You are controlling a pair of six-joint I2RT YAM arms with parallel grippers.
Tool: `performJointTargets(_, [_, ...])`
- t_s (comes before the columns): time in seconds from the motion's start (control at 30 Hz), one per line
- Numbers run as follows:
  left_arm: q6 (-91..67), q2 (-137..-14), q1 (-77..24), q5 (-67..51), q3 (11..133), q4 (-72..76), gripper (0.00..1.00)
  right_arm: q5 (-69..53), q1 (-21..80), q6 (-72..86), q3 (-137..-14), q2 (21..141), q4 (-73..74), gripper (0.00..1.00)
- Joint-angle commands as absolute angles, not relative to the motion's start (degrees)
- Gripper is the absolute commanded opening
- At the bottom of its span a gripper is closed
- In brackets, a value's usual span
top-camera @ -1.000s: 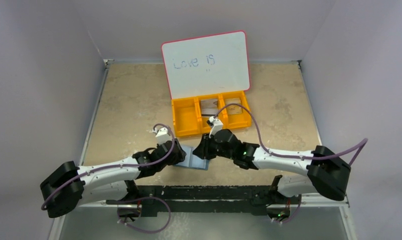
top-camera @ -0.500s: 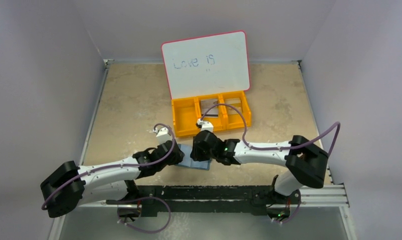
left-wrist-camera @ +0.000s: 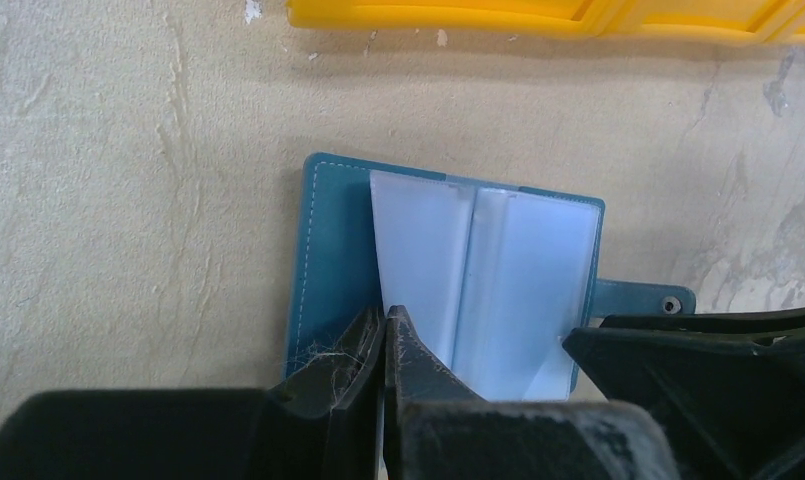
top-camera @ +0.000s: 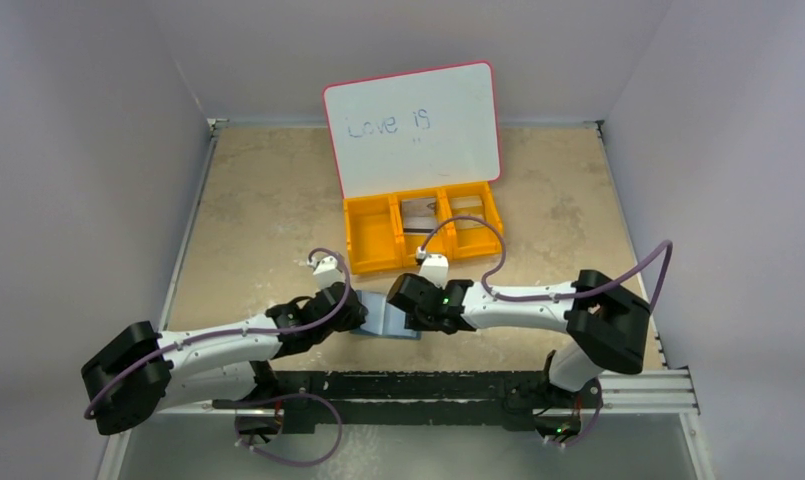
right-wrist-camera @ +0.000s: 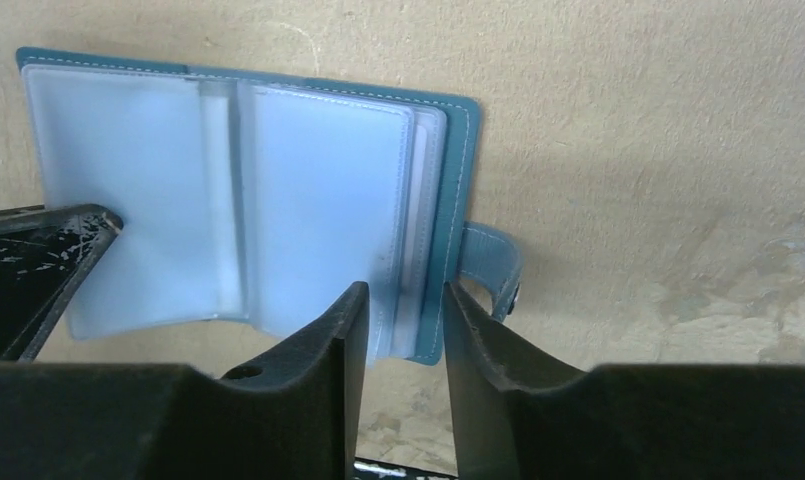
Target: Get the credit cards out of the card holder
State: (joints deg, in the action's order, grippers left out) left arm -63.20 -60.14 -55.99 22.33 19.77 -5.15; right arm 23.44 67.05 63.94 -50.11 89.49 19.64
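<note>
Card holder (left-wrist-camera: pixel 328 250) open, flat.
Left gripper (left-wrist-camera: pixel 383 325) pinched shut at its near edge; right gripper (right-wrist-camera: pixel 405 300) parted astride its right side.

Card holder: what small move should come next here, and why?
Probably close the right gripper on the right-hand sleeves. Its jaws stand open astride their near edge, while the left gripper is shut on the left sleeve of the card holder, which seems to steady it.
</note>
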Motion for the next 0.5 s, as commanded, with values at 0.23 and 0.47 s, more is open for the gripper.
performJointTargets(0.23, [-61.9,-62.2,-55.9,19.9,19.9,-1.2,0.00,16.3,62.0,63.4,-41.7,83.9,4.6,0.44])
performJointTargets(0.47, [-61.5,-64.6,-55.9,18.1,20.5,0.4,0.00,17.5,61.6,61.5,-45.5,86.7,5.9,0.43])
